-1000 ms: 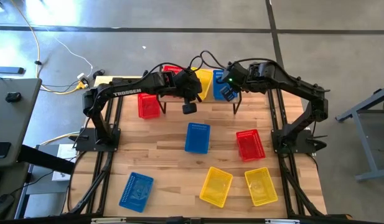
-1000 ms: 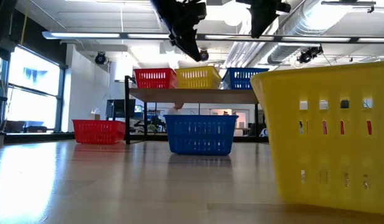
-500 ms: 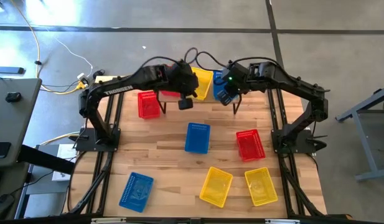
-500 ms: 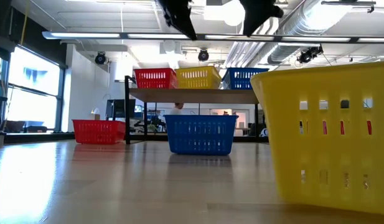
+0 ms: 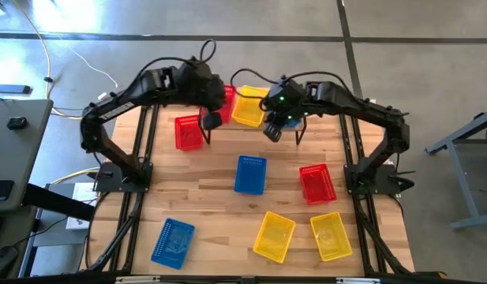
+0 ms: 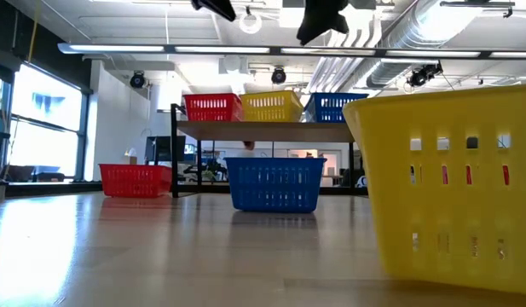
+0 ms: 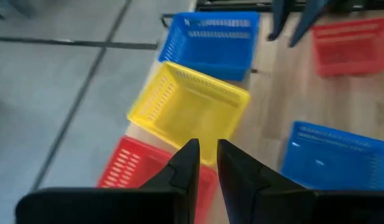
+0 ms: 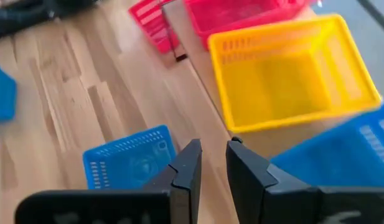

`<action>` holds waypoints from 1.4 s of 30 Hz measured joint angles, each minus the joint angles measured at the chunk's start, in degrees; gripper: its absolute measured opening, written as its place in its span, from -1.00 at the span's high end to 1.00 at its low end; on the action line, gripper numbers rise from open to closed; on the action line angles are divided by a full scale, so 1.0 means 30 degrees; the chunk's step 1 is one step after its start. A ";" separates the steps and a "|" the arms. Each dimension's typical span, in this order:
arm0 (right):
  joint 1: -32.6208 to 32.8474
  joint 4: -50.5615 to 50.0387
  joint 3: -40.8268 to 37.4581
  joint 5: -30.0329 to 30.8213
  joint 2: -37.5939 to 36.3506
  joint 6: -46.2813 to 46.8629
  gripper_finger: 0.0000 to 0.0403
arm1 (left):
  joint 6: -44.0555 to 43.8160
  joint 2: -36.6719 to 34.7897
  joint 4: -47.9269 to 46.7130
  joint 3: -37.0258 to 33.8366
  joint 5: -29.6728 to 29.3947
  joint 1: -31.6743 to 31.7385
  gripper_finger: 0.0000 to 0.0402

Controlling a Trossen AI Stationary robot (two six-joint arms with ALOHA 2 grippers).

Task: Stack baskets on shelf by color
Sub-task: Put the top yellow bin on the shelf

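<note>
Change: only the left arm had risen during the last second; the left gripper (image 5: 211, 121) moved toward the left side, and the right gripper (image 5: 272, 131) came forward over the shelf's front edge.
Left claw: its two fingers (image 7: 185, 165) stood nearly together with a thin gap, and nothing was between them.
Right claw: the fingers (image 8: 190, 163) also stood almost closed, with a narrow gap, holding nothing.
Meaning for the task: I judged that one placing step was finished and both arms were free for the next basket.
On the shelf: one red basket (image 6: 212, 107), one yellow basket (image 6: 272, 106) and one blue basket (image 6: 333, 106) stood side by side, one layer only.
Still on the table: a red basket (image 5: 189, 132) beside the shelf's left leg, a blue basket (image 5: 250, 174) in the middle, a red one (image 5: 316, 183) to its right, and near the front a blue (image 5: 173, 241) and two yellow baskets (image 5: 274, 236), (image 5: 331, 236).
Look of the baskets: small, rectangular, perforated sides, open tops facing up.
Remaining: six baskets were not yet stacked.
</note>
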 joint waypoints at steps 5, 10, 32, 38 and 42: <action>0.0465 0.0970 0.0000 0.0136 0.0743 -0.3722 0.69 | -0.0598 -0.0788 -0.0789 -0.0864 0.0892 0.0049 0.76; 0.0820 0.2060 0.0000 0.0157 0.1440 -0.6374 0.69 | -0.1362 -0.2198 0.0111 -0.3761 0.0917 0.0042 0.76; 0.0627 0.2793 0.0000 0.3035 0.4129 -0.6948 0.59 | -0.3725 -0.5220 0.2427 -0.8553 0.0877 -0.0009 0.76; 0.0524 0.2799 0.0000 0.3273 0.4228 -0.6783 0.42 | -0.3725 -0.5214 0.2431 -0.8553 0.0877 -0.0009 0.76; 0.0414 0.2761 0.0000 0.3351 0.4649 -0.6779 0.42 | -0.3725 -0.5213 0.2435 -0.8553 0.0881 -0.0009 0.76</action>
